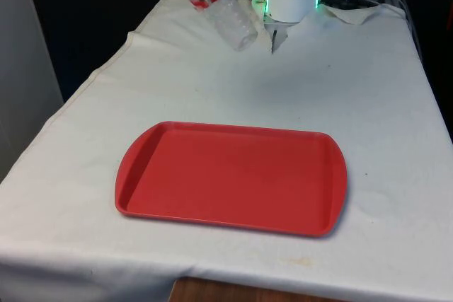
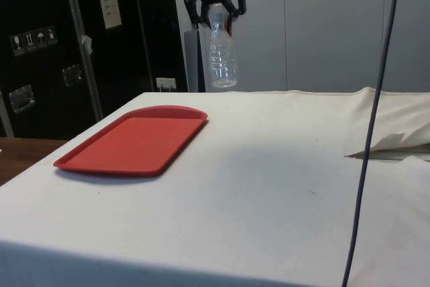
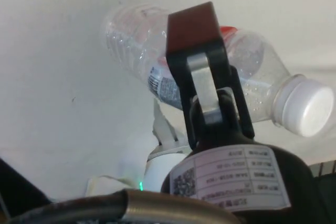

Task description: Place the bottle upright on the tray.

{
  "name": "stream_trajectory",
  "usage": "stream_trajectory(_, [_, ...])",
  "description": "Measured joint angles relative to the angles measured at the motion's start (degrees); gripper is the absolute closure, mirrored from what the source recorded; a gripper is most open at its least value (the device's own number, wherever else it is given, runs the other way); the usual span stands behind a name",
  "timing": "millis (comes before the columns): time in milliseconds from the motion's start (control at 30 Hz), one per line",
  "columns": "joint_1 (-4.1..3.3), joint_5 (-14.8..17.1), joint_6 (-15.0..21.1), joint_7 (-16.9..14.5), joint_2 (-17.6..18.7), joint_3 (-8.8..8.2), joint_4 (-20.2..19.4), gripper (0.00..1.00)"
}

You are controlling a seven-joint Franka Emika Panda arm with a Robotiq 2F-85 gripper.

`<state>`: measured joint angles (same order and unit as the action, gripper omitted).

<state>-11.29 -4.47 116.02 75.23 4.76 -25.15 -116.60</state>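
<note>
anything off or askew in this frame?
Mostly fine. The clear bottle hangs in the gripper, held around its middle, above the white cloth short of the red tray; in the front view it is tilted, not vertical. No spill or damage visible.

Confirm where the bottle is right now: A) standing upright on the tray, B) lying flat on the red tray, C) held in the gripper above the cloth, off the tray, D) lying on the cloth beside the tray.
C: the side view shows the gripper clamped on the bottle around its middle, hanging in the air above the white cloth, while the red tray has nothing on it.
</note>
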Motion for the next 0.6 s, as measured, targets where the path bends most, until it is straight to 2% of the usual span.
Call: stream_trajectory(600, [-0.06,-5.0,0.5,2.1,4.1,0.34,4.5,0.67])
